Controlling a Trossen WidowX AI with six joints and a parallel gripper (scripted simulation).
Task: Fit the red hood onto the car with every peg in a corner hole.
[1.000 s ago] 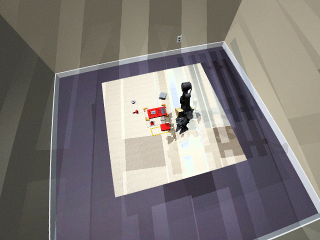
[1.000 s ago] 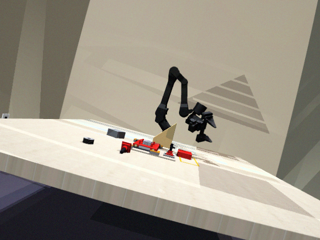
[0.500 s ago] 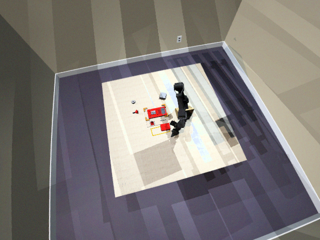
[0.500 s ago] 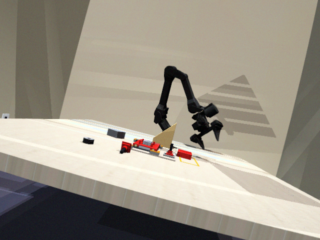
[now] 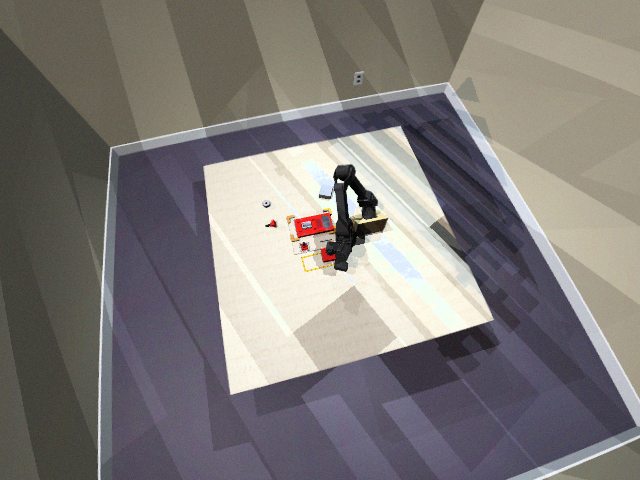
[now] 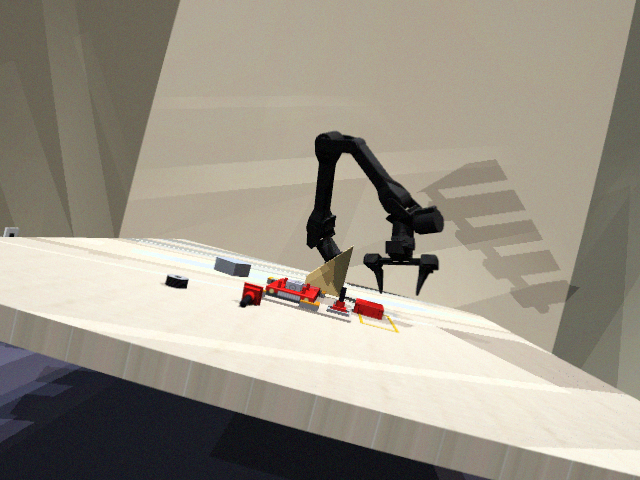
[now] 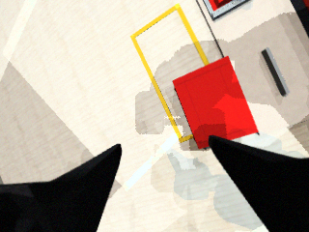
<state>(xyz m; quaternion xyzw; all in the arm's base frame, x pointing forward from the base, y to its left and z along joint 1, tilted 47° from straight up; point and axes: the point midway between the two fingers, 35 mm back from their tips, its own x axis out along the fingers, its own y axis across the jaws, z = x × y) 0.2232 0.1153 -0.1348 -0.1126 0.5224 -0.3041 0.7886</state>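
Observation:
The red hood (image 5: pixel 327 255) (image 6: pixel 368 308) (image 7: pixel 217 103) lies on the table, roof up, partly over one end of a yellow outline; the arm hides part of it in the top view. My gripper (image 6: pixel 399 293) (image 7: pixel 164 143) is open and empty, pointing down above the table. In the wrist view the hood is ahead and to the right, its near corner close to the right fingertip in the picture. The red chassis (image 5: pixel 313 225) (image 6: pixel 292 290) sits between the orange corners of the jig, with the grey engine block (image 5: pixel 307 224) (image 6: pixel 295 285) on its deck. The pegs are too small to tell.
A tan wedge-shaped block (image 5: pixel 372 223) (image 6: pixel 332 273) stands beside the chassis. A small red part with a black stem (image 5: pixel 304 246) (image 6: pixel 339 305) stands between chassis and yellow outline (image 5: pixel 303 264) (image 6: pixel 378 327) (image 7: pixel 145 63). A grey block (image 5: pixel 325 191) (image 6: pixel 232 266), a dark ring (image 5: pixel 266 203) (image 6: pixel 176 281) and another red part (image 5: pixel 272 223) (image 6: pixel 252 293) lie farther off.

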